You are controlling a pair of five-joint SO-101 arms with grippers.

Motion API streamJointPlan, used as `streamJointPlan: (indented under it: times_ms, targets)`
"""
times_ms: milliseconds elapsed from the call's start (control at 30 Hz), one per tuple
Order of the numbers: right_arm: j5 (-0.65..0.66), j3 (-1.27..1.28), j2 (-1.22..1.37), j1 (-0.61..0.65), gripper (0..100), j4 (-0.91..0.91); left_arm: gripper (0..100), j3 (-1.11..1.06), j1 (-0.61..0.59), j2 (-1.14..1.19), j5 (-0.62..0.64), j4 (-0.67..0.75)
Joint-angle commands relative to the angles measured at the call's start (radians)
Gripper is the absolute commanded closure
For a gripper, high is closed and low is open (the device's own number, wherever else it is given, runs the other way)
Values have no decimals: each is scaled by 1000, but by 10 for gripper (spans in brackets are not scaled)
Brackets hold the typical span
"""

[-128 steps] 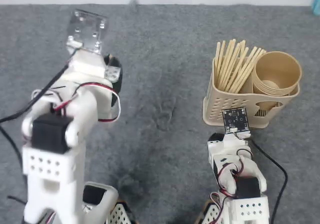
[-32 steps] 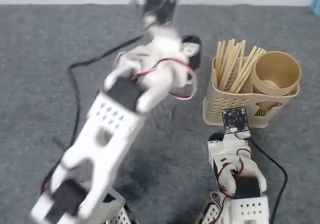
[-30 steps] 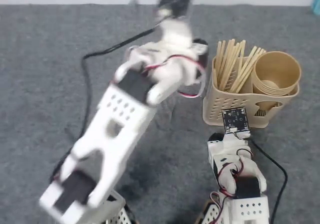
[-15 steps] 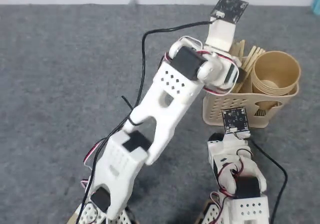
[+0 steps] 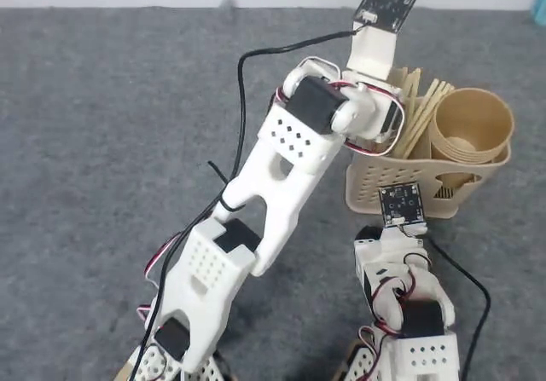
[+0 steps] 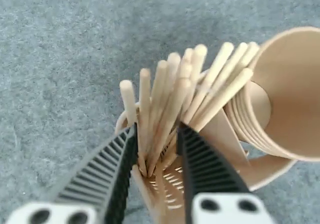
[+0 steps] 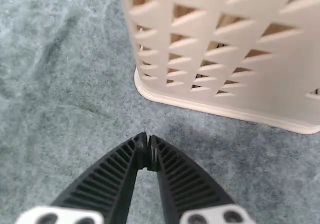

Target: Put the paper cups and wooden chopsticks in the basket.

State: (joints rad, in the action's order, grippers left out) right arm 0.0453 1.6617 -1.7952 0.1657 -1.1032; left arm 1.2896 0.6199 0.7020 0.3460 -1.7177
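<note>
My left pincer [image 6: 156,127], jaws slightly parted, straddled the wooden chopsticks [image 6: 165,93] standing on end in the basket [image 5: 384,178] directly below.

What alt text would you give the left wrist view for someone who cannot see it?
The left gripper has its black jaws either side of a bundle of wooden chopsticks. They stand in a beige basket beside stacked paper cups, on grey carpet.

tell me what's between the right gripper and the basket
Just bare grey carpet between the right gripper and the basket, seen in the right wrist view.
</note>
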Motion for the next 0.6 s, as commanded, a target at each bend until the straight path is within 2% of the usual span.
streamJointPlan:
  times_ms: [0, 167, 567]
  targets:
    - [12, 2, -19, 1, 991, 13, 833, -10, 8, -114, 9, -38]
    - [12, 2, -19, 1, 991, 13, 834, -185, 0, -141, 6, -38]
    - [12, 2, -19, 1, 991, 16, 833, -266, 2, -334, 6, -38]
